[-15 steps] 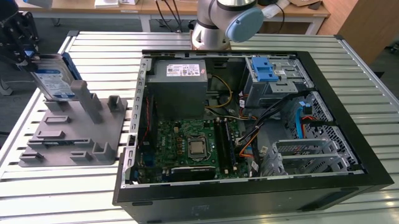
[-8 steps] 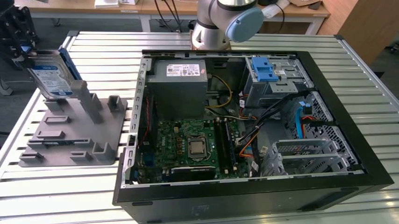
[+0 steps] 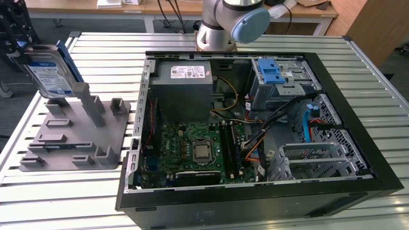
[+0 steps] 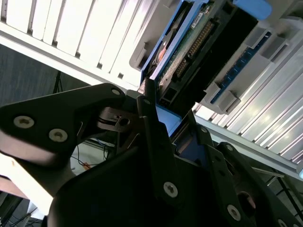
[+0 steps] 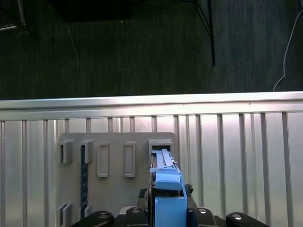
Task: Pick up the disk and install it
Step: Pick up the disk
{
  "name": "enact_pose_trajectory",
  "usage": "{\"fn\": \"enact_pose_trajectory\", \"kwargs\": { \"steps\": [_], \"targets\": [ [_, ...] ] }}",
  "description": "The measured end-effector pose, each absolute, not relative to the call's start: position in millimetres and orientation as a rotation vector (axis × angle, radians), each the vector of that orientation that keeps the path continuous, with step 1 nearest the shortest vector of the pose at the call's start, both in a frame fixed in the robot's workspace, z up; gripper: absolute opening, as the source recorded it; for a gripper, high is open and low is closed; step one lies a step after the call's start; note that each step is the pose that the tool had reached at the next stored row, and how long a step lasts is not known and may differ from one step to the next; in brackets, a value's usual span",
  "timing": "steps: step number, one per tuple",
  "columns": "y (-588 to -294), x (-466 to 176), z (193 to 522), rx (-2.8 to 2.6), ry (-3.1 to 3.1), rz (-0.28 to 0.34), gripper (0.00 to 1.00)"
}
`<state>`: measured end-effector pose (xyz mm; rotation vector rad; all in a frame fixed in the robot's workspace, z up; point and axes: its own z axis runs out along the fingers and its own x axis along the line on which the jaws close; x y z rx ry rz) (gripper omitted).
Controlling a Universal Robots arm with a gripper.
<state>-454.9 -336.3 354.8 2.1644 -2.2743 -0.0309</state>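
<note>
Hand (image 4: 173, 120) clamped on disk (image 3: 51, 72), held upright over grey fixture (image 3: 70, 139) by counter (image 3: 102, 57) edge; slot likely demands vertical grip.

An open computer case (image 3: 255, 197) sits beside a grey stand (image 3: 67, 140) on a slatted table (image 3: 115, 57)

The silver robot arm with pale blue joint caps (image 3: 221, 21) stands upright at the back of the exterior view. At the left edge, another arm's black two-finger gripper (image 4: 166, 112) points downward, the fingers (image 4: 150, 127) clamped on the blue-framed silver disk (image 3: 50, 72)
</note>
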Motion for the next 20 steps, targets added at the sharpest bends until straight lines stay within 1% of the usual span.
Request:
{"fn": "enact_pose_trajectory", "kwargs": {
  "steps": [16, 20],
  "targets": [
    [-336.1, -454.8, 386.2, 2.158, -2.268, -0.016, 0.36],
    [-336.1, -454.8, 387.5, 2.158, -2.268, -0.016, 0.36]
  ]
}}
